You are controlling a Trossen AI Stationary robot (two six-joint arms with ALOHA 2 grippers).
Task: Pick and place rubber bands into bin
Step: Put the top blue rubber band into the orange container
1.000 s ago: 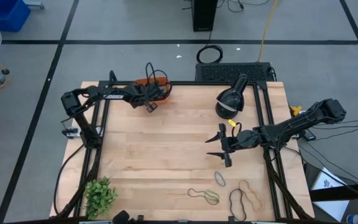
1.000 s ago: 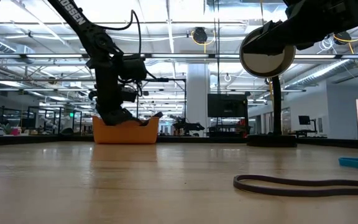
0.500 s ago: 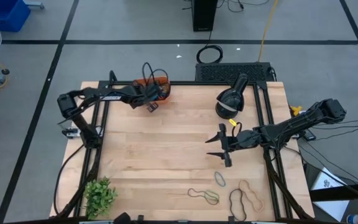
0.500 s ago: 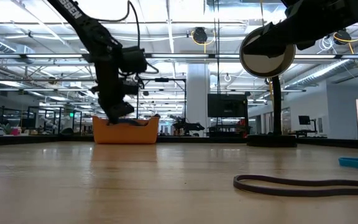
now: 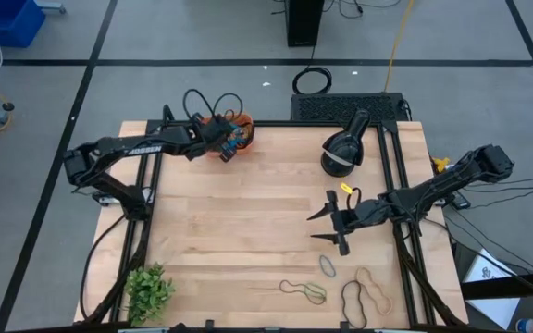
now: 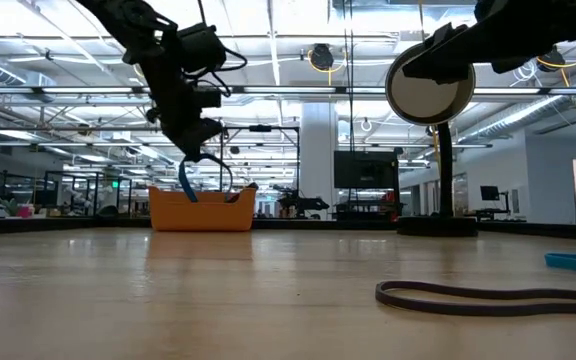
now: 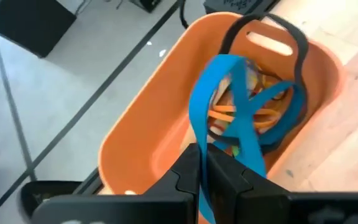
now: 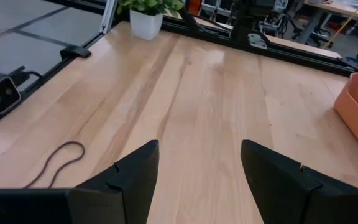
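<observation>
The orange bin [image 5: 214, 121] stands at the table's far edge, left of the middle, with several rubber bands [image 7: 263, 115] inside. My left gripper [image 6: 194, 156] hangs above the bin [image 6: 200, 213], shut on a blue rubber band [image 7: 229, 93]. A black band [image 7: 294, 43] arches around the blue one over the bin. My right gripper [image 5: 325, 228] hovers open over the table's right half, touching nothing. More bands lie near the front edge: one small [image 5: 327, 266], one green and dark [image 5: 303, 291], one black and tan [image 5: 364, 298]. My left gripper pinches the blue rubber band between its two fingers at one end of the loop [image 7: 202, 163]. The fingers slant down from the table's left. The band hangs slack below them [image 6: 185, 182], its lower end still inside the bin.
A black stand with a round head [image 5: 345, 148] is at the far right of the table. A small potted plant [image 5: 148, 291] sits at the near left corner. Bare wood lies between the bin and the bands at the front [image 6: 488, 297].
My left gripper has risen out of the bin, still shut, drawing the blue rubber band up with it. The band now hangs below the fingers into the bin.
</observation>
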